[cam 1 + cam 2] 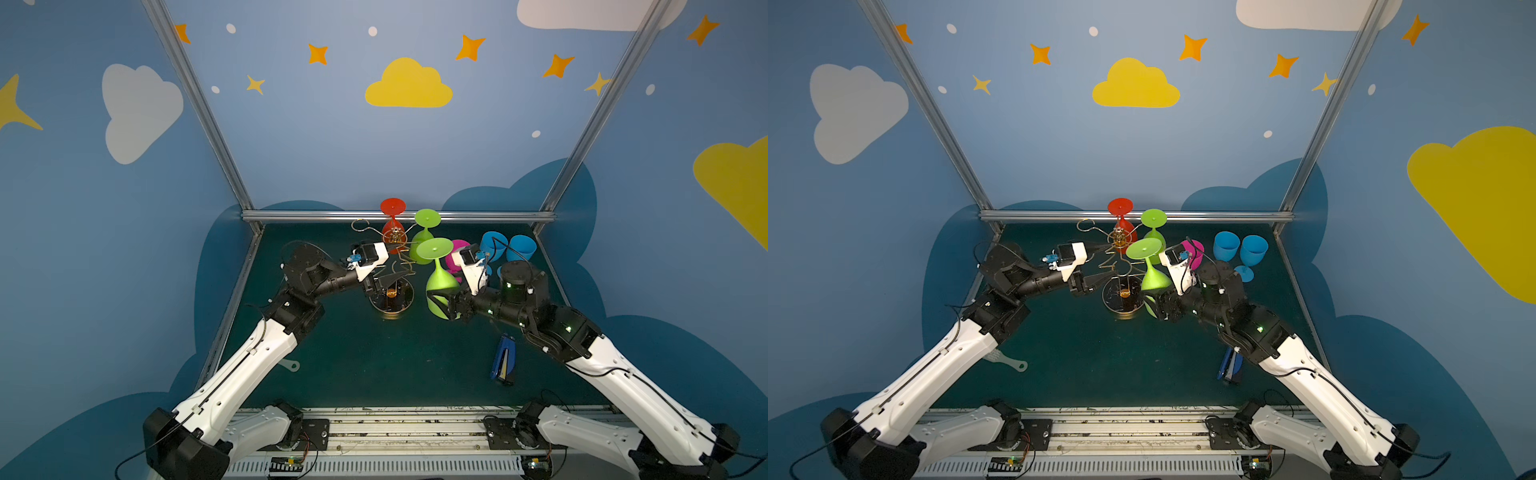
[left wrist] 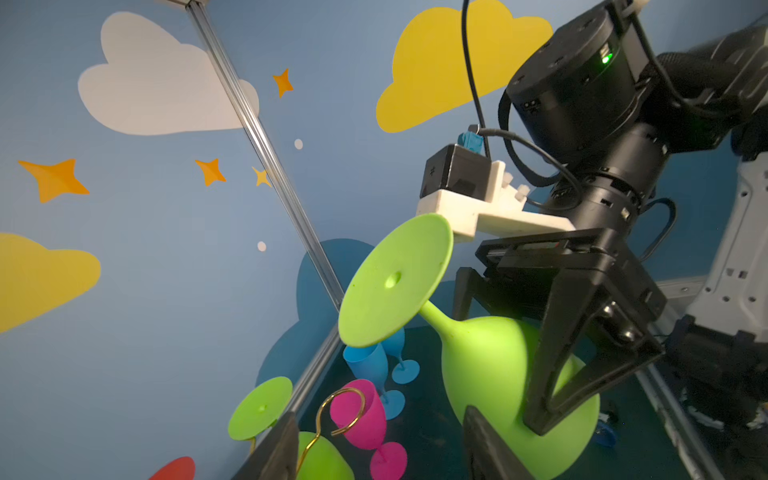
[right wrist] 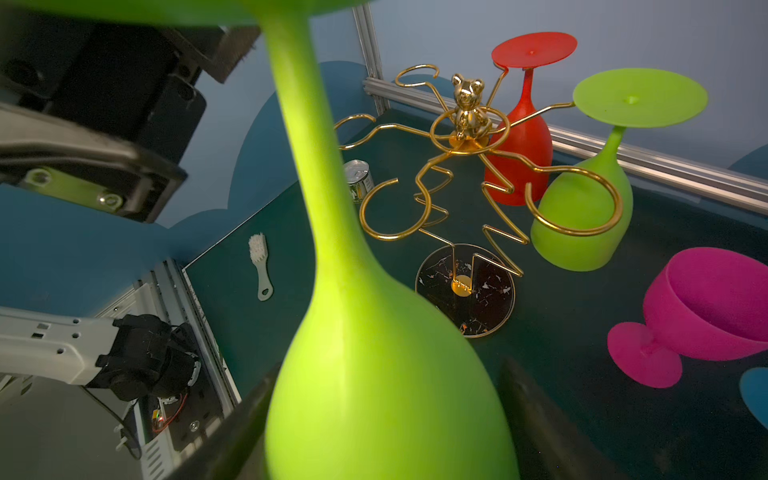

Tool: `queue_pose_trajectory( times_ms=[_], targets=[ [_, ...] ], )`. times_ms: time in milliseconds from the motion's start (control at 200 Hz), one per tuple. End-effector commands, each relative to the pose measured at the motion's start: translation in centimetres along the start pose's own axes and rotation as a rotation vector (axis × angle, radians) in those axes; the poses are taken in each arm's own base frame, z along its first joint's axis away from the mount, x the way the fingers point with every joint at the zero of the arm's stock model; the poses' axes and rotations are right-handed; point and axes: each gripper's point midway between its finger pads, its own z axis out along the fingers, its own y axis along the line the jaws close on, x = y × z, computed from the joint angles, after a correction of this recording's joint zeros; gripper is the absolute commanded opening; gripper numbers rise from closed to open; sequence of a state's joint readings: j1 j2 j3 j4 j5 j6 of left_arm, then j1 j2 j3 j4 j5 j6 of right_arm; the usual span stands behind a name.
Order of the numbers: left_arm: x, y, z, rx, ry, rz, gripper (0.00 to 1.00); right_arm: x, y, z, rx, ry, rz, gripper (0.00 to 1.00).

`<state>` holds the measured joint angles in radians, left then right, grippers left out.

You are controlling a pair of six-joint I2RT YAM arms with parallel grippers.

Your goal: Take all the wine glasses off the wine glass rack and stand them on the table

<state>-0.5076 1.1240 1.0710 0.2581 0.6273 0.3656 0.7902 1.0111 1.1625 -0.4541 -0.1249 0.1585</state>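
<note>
My right gripper (image 1: 442,307) (image 3: 388,415) is shut on the bowl of a green wine glass (image 1: 439,284) (image 1: 1152,278) (image 3: 374,374). The glass hangs upside down, foot up, in the air just right of the wine glass rack (image 1: 401,266) (image 3: 465,137), clear of its gold arms. In the left wrist view the right gripper's fingers (image 2: 552,353) clasp that bowl (image 2: 486,365). My left gripper (image 1: 388,286) (image 1: 1096,284) (image 2: 380,444) is open and empty, beside the rack's post above its round base (image 1: 390,305). A red glass (image 1: 392,224) and another green glass (image 1: 424,237) hang on the far arms.
A pink glass (image 1: 457,253) and two blue glasses (image 1: 494,245) (image 1: 521,247) stand on the table at the back right. A blue stapler (image 1: 503,361) lies front right, a small brush (image 3: 259,266) front left, a tin can (image 3: 359,178) left of the rack.
</note>
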Motion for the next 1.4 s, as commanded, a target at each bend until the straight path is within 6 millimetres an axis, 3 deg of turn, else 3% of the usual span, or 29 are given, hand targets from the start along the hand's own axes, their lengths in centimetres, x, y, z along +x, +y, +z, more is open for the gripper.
queue_pose_trajectory(
  times_ms=[0,250,526,751,956,1056,1141,1262,1397],
  targets=[
    [-1.4,0.5,0.2,-0.033,-0.035,0.164,0.62,-0.9,1.1,0.3,-0.052,-0.006,0.012,0.13],
    [-0.5,0.5,0.8,-0.033,-0.018,0.181,0.62,-0.5,2.9,1.2,-0.123,0.017,0.002,0.11],
    [0.2,0.5,1.2,-0.025,-0.002,0.163,0.54,0.5,4.1,1.9,-0.154,0.048,-0.004,0.10],
    [0.7,0.3,1.1,-0.020,0.020,0.154,0.39,0.8,4.6,2.1,-0.157,0.056,-0.005,0.11],
    [0.6,0.6,0.6,-0.057,0.027,0.152,0.17,0.7,4.6,2.1,-0.156,0.050,-0.002,0.18],
    [0.2,0.9,0.2,-0.086,0.028,0.159,0.08,0.5,4.6,2.1,-0.154,0.045,0.003,0.24],
    [0.3,1.1,-0.1,-0.109,0.032,0.152,0.03,0.4,4.6,2.2,-0.155,0.041,0.008,0.35],
    [0.5,1.6,-0.7,-0.161,0.040,0.120,0.03,-0.2,4.4,1.8,-0.144,0.008,0.020,0.59],
    [0.8,2.2,-1.4,-0.227,0.044,-0.004,0.03,-1.7,3.8,0.5,-0.140,-0.090,0.040,0.74]
  ],
)
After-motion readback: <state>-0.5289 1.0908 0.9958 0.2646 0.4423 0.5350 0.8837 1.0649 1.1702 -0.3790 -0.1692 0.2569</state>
